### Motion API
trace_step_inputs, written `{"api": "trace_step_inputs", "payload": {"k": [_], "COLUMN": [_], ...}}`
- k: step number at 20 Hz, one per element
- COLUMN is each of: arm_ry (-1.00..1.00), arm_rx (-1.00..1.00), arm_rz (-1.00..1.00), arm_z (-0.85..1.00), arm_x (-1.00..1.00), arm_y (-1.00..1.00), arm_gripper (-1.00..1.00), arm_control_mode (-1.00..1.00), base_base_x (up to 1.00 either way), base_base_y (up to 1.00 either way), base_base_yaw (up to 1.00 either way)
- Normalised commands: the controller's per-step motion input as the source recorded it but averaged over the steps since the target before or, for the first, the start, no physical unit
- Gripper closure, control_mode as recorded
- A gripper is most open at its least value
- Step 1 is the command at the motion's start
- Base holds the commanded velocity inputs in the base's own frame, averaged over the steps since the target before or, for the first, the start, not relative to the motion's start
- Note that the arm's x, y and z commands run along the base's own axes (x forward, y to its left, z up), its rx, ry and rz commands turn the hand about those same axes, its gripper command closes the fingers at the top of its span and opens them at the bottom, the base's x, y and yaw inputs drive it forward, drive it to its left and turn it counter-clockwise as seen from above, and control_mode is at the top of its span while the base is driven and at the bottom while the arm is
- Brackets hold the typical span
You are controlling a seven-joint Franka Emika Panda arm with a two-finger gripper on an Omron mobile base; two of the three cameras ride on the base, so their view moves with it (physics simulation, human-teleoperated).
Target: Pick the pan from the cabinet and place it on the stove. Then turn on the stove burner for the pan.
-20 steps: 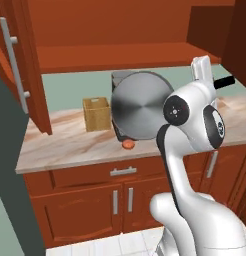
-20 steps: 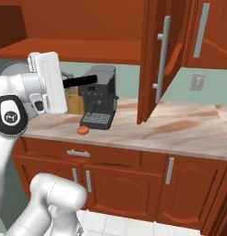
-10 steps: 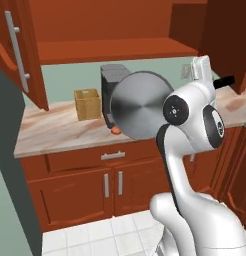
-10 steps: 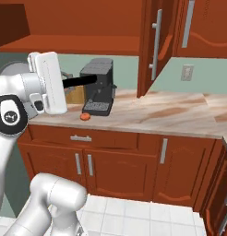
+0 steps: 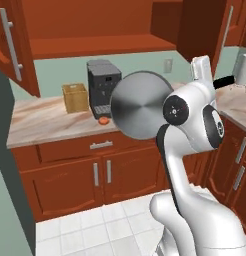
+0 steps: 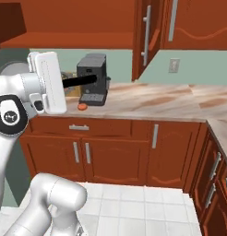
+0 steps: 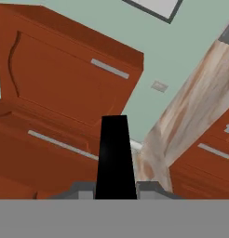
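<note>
Pan (image 5: pixel 139 105) out of the open wall cabinet (image 5: pixel 12 42), held on edge mid-frame by its dark handle (image 7: pixel 115 158) in the clamped gripper (image 7: pixel 116 193); by my reckoning, stove placement and burner remain.

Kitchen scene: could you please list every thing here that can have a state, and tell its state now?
pan: off the counter, held in the air by its handle, bottom toward the left base camera
gripper: shut on the pan handle
wall cabinet: doors open, shelf bare where visible
low cabinets: doors shut
drawer: shut
coffee machine: upright on the counter
wooden box: upright beside it
</note>
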Motion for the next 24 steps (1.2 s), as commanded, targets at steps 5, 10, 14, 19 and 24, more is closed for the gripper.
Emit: {"api": "trace_step_inputs", "payload": {"k": [5, 10, 14, 19, 24], "arm_ry": [0.0, 0.0, 0.0, 0.0, 0.0], "arm_rx": [0.0, 0.0, 0.0, 0.0, 0.0], "arm_rz": [0.0, 0.0, 0.0, 0.0, 0.0], "arm_z": [0.0, 0.0, 0.0, 0.0, 0.0], "arm_x": [0.0, 0.0, 0.0, 0.0, 0.0], "arm_y": [0.0, 0.0, 0.0, 0.0, 0.0], "arm_gripper": [1.0, 1.0, 1.0, 1.0, 1.0], "arm_control_mode": [1.0, 1.0, 1.0, 1.0, 1.0], "base_base_x": [-0.5, -0.58, -0.63, -0.62, -0.55], "base_base_y": [-0.07, -0.04, -0.04, -0.03, -0.01], "base_base_yaw": [-0.21, -0.21, -0.23, -0.26, -0.27]}}
